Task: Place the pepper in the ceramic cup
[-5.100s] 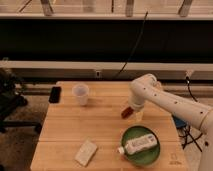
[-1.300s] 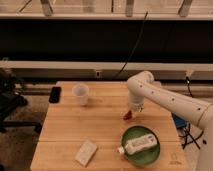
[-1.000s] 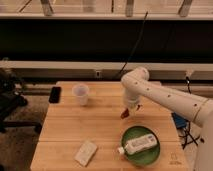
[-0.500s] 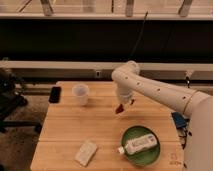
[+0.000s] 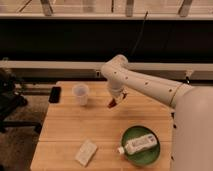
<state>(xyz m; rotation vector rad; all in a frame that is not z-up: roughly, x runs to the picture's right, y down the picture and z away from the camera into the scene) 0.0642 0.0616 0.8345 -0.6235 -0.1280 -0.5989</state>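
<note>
- Wooden table (image 5: 60, 132)
- ceramic cup (image 5: 80, 94), back left
- black phone (image 5: 55, 94), left of it
- green plate (image 5: 142, 157), front right
- pale packet (image 5: 86, 152), front
- gripper (image 5: 115, 100) above, clasping the pepper (image 5: 111, 104)

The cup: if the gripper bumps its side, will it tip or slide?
Probably it slides or tips easily: the cup looks small and stands free on the smooth wooden table. It seems narrower at the base, so a high bump may topple it. The gripper, shut on the pepper over the table's middle, should approach from above.
</note>
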